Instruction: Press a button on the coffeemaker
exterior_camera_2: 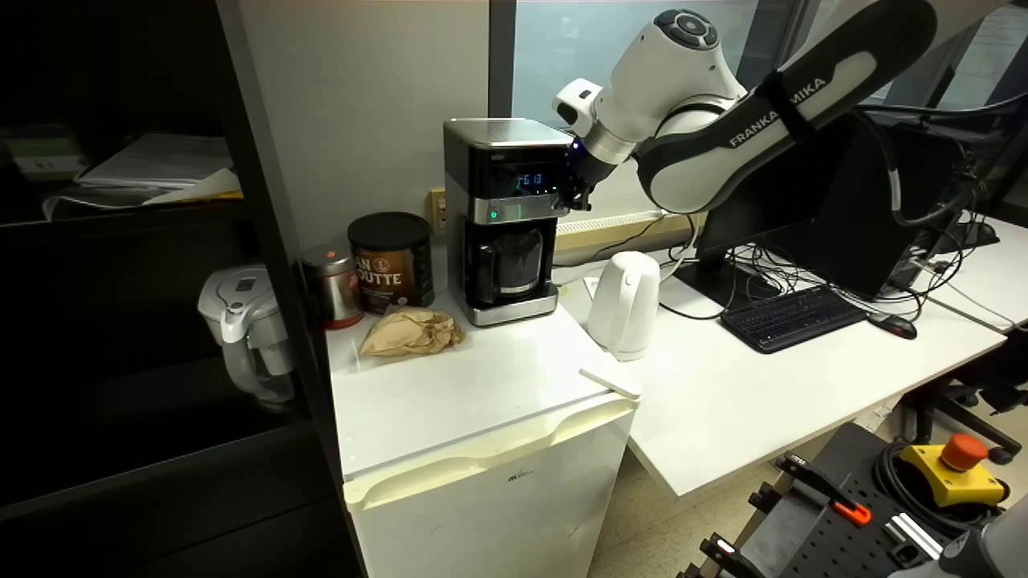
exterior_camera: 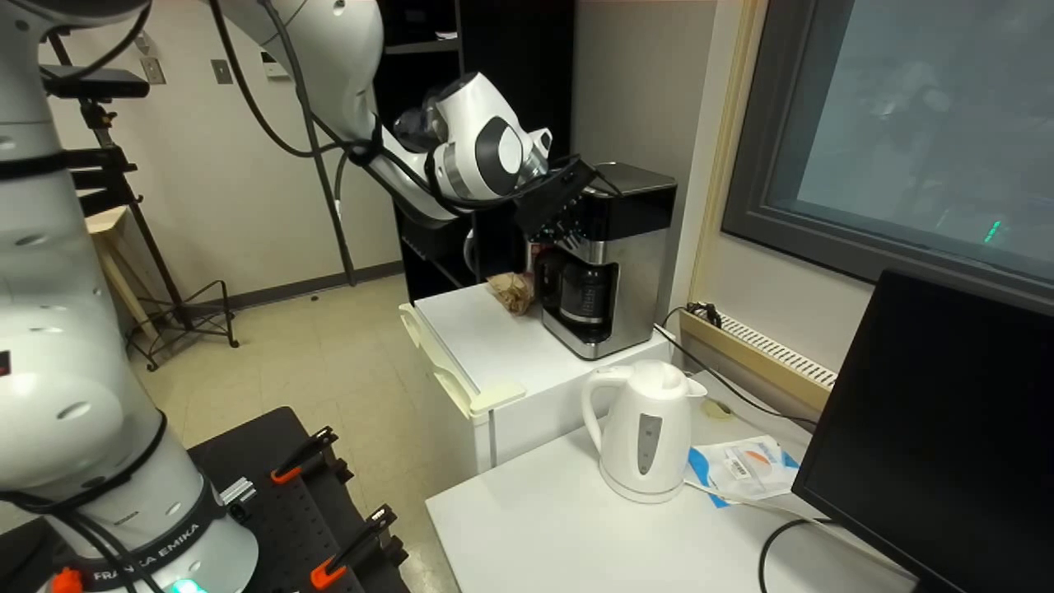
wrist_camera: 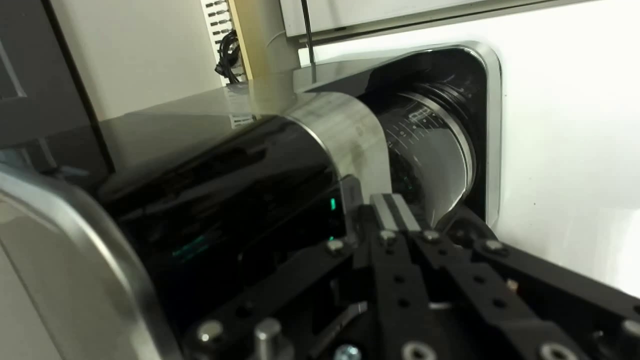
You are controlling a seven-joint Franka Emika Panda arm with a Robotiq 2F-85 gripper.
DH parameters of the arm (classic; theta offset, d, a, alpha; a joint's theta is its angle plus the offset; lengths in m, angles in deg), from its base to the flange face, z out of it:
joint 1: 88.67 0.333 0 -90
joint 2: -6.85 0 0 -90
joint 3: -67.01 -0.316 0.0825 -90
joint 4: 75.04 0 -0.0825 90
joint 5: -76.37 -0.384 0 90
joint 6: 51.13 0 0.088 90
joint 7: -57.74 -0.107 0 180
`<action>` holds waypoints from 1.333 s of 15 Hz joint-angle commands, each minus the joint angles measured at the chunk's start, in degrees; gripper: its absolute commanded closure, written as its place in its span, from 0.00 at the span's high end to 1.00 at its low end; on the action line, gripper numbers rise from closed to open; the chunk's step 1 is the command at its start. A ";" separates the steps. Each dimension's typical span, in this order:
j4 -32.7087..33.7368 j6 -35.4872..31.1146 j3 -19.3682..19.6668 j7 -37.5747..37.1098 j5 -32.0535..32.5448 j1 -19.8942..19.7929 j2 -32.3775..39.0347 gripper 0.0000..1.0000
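The drip coffeemaker (exterior_camera_2: 504, 210) stands upright on a white mini-fridge (exterior_camera_2: 498, 369), its silver front band (wrist_camera: 357, 135) just ahead of the closed, empty claw (wrist_camera: 395, 212), which points toward the end nearer the electric kettle (exterior_camera_2: 623, 305); contact cannot be judged.

White kettle (exterior_camera: 645, 432), paper bag (exterior_camera_2: 413, 331), black keyboard (exterior_camera_2: 791, 319)

In an exterior view you're right beside the arm (exterior_camera: 346, 74), angled down past the kettle (exterior_camera: 646, 436); in an exterior view you're looking down over the fridge (exterior_camera_2: 482, 506) at the front of the coffeemaker (exterior_camera_2: 514, 209). Both exterior views share all but the keyboard. Wrist view's super close, coffeemaker showing sideways.
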State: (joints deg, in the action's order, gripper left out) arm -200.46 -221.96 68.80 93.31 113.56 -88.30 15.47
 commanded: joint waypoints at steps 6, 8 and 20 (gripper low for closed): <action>3.76 -1.77 1.19 -2.47 5.93 0.63 2.59 0.00; 3.49 -1.42 0.88 -2.17 6.04 0.53 2.46 0.00; -1.34 0.63 1.18 -7.25 23.41 2.78 -2.17 0.00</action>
State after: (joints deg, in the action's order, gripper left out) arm -200.47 -221.78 69.04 89.18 131.27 -86.96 15.41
